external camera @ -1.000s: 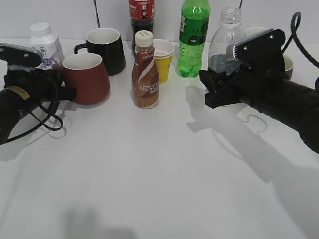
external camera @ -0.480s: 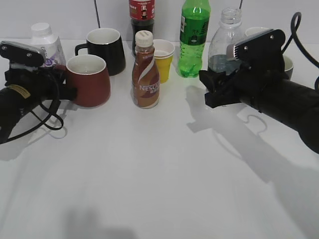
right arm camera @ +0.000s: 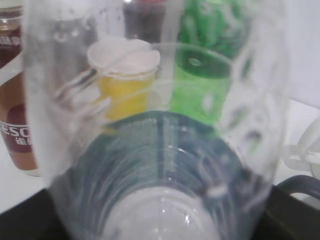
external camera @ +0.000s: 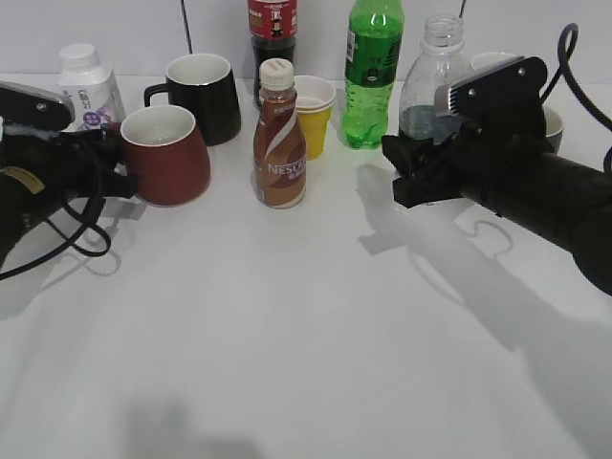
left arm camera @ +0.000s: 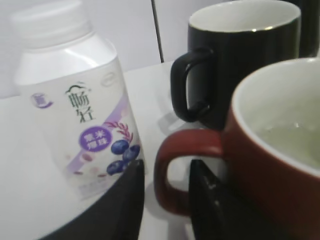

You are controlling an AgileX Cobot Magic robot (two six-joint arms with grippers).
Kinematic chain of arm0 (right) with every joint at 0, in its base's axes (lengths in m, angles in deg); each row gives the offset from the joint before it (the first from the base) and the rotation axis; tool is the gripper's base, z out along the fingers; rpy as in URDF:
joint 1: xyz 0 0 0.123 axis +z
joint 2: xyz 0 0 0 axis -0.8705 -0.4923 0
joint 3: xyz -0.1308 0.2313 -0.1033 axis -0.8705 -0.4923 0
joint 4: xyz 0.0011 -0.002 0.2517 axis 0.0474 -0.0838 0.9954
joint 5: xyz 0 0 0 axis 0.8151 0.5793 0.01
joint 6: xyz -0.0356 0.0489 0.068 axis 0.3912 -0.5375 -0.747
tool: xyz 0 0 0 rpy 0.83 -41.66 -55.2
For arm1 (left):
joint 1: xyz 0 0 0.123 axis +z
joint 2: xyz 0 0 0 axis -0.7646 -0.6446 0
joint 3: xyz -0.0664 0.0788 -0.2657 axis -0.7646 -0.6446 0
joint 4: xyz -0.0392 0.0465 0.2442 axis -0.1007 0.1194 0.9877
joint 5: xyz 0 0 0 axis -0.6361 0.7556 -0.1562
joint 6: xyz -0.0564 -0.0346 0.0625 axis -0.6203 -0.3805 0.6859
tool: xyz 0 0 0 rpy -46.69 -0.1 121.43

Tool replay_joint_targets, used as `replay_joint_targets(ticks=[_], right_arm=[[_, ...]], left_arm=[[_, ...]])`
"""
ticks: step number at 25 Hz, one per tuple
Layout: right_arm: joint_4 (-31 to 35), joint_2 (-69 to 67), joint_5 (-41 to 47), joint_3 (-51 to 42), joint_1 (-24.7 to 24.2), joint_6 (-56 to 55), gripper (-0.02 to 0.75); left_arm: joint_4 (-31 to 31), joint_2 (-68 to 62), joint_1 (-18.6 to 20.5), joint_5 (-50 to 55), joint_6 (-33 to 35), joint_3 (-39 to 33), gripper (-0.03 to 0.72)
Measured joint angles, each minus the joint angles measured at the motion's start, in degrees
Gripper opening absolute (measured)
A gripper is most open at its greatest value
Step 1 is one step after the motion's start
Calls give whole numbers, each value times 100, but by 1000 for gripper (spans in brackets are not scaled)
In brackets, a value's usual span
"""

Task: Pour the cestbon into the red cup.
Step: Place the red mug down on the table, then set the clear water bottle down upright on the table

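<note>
Left gripper (left arm camera: 165,200) spread, fingers straddling the red cup (external camera: 167,154) handle. Right gripper (external camera: 406,172): state can't tell, cestbon bottle (external camera: 432,81) upright between its fingers, filling the wrist view. Nescafe bottle (external camera: 278,139) at cup's 3 o'clock.

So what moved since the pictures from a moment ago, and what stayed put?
The left gripper pulled back a little toward the left edge, and its fingers now sit around the red cup's handle. The red cup stayed nearly where it was on the table. The right gripper did not move, still at the cestbon, and the other bottles and cups stayed where they were.
</note>
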Motion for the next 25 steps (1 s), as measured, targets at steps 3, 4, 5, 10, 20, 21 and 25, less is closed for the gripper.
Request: replay_joint_targets(ticks=[3,4,5,10,20,21,25], right_arm=[[0,0,0,12,0,0,459],[0,0,0,35,0,0,459],[0,0,0,73,0,0,459],[0,-338,-6,457,0,-34,459],[-23,-1039,-192,703,0,-665,459],[-25,-1085,-206,704,0,-665,459],[-140,-1243,-210,704,0,-671,459]], left_arm=[[0,370,0,200,0,-260,238],[0,530,0,262,0,-349,238],[0,671,0,304,0,-464,238],[-6,1504,0,606,-6,-972,238],[-371,3202,-291,2222,-11,-1270,238],[-476,3387,-312,2337,-11,-1270,238],[-663,4048,-317,2894,-11,-1275,238]])
